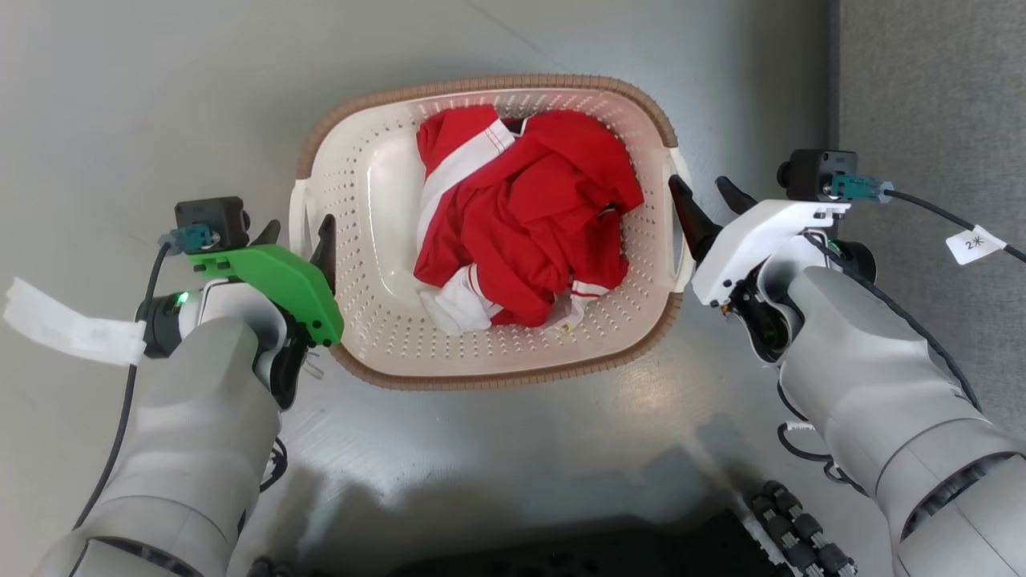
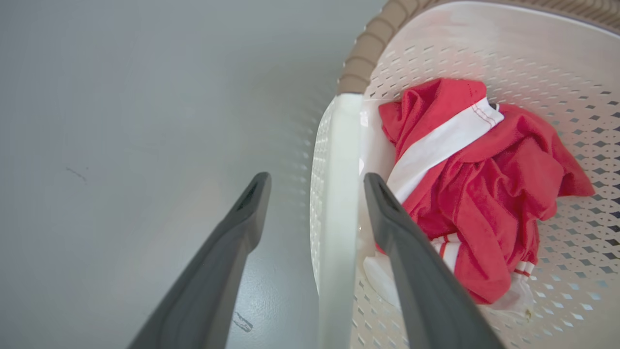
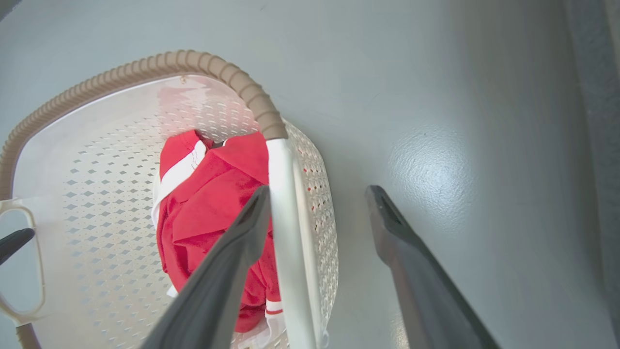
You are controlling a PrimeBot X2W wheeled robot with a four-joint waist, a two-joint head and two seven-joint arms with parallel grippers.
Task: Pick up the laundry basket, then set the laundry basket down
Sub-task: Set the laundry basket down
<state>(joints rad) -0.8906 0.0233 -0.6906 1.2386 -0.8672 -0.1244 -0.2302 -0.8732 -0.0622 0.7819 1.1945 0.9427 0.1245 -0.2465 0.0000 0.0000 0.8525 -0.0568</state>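
Head view: the laundry basket (image 1: 481, 381) is seen on the grey floor (image 1: 120, 96), with the left gripper (image 1: 298, 228) and right gripper (image 1: 697, 186) each spread astride a white side handle (image 2: 334, 194), so both are best closed together and raised evenly.

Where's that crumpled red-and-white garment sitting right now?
In the head view, the crumpled red-and-white garment lies inside the cream perforated laundry basket, toward the robot's right half of it.

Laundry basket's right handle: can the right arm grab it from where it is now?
Probably yes: the open right pincer straddles the right handle, one finger inside the laundry basket, one outside, with only the red garment nearby.
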